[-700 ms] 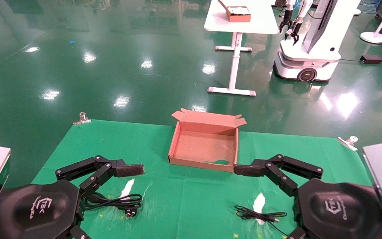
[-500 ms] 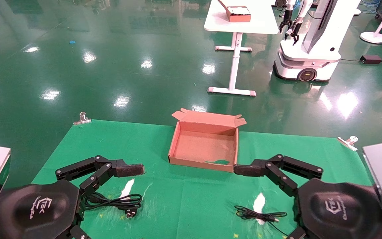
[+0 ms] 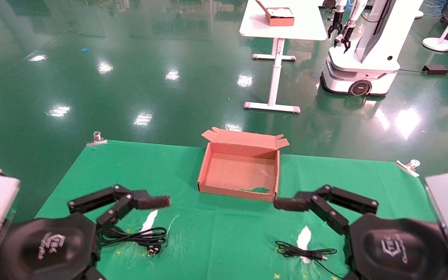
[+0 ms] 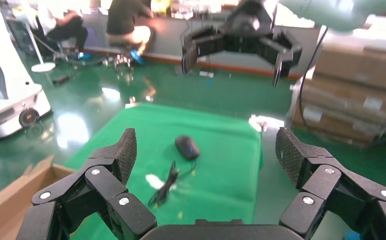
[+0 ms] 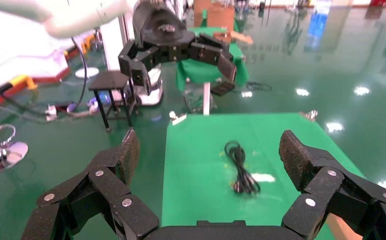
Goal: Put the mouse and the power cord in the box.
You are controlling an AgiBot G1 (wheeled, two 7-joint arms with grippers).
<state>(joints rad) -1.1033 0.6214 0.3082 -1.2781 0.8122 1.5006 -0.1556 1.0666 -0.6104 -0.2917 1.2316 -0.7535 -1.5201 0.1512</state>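
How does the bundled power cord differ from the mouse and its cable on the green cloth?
The thick black looped power cord lies on the robot's left side by the left pincer; the small black oval mouse lies on the right side, near the right pincer. The cord ends in a chunky plug; the mouse trails a thinner cable. Both rest outside the shallow brown cardboard box.
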